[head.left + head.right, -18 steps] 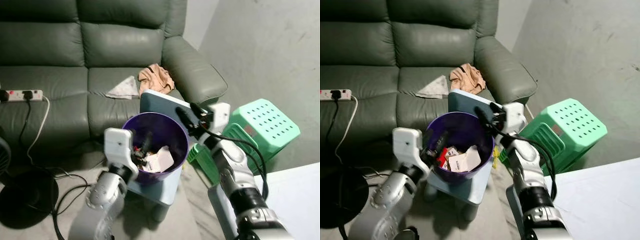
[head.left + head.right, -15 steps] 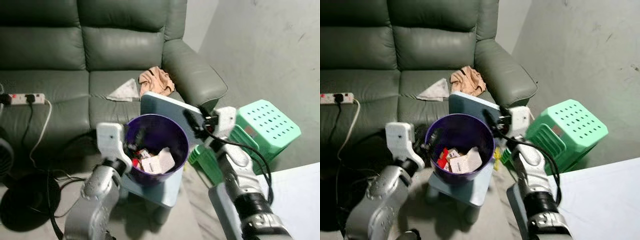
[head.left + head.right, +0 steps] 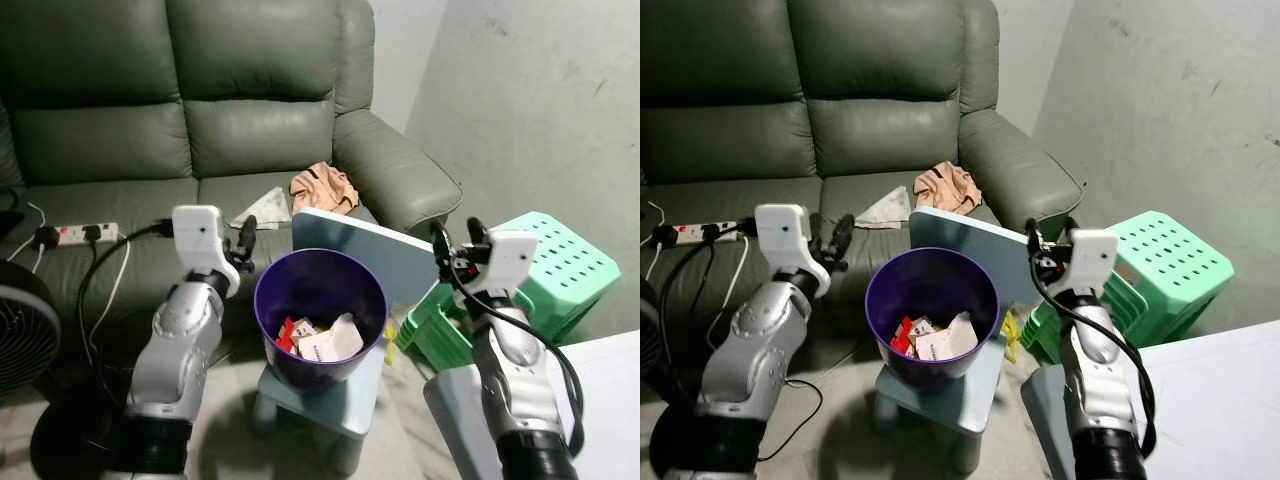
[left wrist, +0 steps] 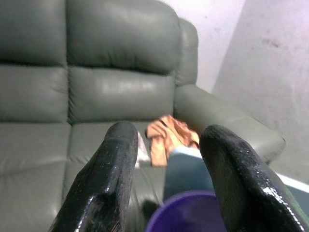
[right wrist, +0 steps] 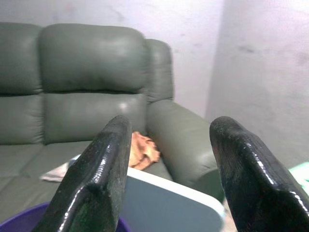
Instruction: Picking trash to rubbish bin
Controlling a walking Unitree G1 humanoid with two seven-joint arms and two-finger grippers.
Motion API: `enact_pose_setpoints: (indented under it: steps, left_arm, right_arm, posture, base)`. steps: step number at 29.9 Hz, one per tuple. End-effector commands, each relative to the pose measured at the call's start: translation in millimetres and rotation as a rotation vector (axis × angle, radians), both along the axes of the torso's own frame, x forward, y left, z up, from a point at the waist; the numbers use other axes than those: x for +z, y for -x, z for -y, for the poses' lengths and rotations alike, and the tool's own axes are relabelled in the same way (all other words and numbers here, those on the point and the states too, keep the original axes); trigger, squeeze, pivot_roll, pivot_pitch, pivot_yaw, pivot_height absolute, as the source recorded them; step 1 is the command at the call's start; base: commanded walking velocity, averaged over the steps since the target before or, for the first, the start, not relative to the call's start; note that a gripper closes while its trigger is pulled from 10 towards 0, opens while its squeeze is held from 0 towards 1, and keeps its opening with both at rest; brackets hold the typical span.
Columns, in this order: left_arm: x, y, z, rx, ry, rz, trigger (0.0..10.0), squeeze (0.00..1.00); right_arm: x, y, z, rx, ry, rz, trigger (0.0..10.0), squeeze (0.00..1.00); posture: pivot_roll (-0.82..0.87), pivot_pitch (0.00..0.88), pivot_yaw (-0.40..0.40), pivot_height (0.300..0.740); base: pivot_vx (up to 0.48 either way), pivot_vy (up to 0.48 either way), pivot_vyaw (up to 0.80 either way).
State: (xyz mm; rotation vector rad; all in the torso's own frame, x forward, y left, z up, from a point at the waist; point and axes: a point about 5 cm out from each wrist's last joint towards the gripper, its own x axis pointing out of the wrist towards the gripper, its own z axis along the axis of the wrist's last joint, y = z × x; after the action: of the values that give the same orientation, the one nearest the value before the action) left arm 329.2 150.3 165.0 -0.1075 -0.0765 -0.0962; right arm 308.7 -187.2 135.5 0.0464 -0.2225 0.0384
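A purple rubbish bin (image 3: 320, 305) stands on a small light-blue chair (image 3: 345, 395) in front of the sofa. Cartons and paper scraps (image 3: 325, 340) lie in its bottom. My left gripper (image 3: 243, 246) hangs open and empty just left of the bin's rim. On the other side, by the chair's back (image 3: 365, 255), my right gripper (image 3: 456, 244) is open too, with nothing between its fingers. On the sofa seat behind lie a crumpled orange-tan wad (image 3: 322, 187) and a white tissue (image 3: 262, 208); the left wrist view shows the wad (image 4: 169, 135) between the fingers.
A power strip (image 3: 80, 233) with plugged cables lies on the grey-green sofa (image 3: 200, 120). A fan (image 3: 20, 335) stands at the far left. A green stool (image 3: 560, 265) over a green crate (image 3: 435, 330) sits at the right. A white tabletop (image 3: 605, 400) is at the lower right.
The camera has tilted up. My left gripper came out of the bin and now sits left of its rim. My right gripper moved away from the rim to the right.
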Motion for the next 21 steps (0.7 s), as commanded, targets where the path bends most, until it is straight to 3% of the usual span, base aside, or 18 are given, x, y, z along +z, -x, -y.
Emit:
enact_pose_setpoints:
  steps: [1,6,12,21]
  left_arm:
    - [-1,-3.7,-0.4,-0.005,-0.001,0.015,10.0,0.0]
    - [-2,-13.2,-16.1,0.002,0.018,0.018,10.0,0.0]
    - [0,-20.9,-25.5,0.028,0.016,0.03,10.0,0.0]
    - [-1,-28.1,-17.0,-0.016,0.015,0.055,10.0,0.0]
  right_arm:
    - [5,4.5,8.7,-0.052,0.007,0.009,10.0,0.0]
    - [-4,8.5,14.4,-0.113,0.01,-0.064,10.0,0.0]
    - [-4,9.8,16.3,-0.149,0.024,-0.071,10.0,0.0]
    - [-7,13.7,4.9,-0.139,0.04,-0.09,10.0,0.0]
  posture:
    - [-0.04,0.0,-0.06,0.74]
    - [-0.06,0.0,-0.037,0.74]
    - [-0.08,0.0,-0.021,0.74]
    - [-0.1,0.0,-0.012,0.74]
  base:
    - [0.0,0.0,0.0]
    - [0.0,0.0,0.0]
    - [0.0,0.0,-0.74]
    - [0.0,0.0,-0.78]
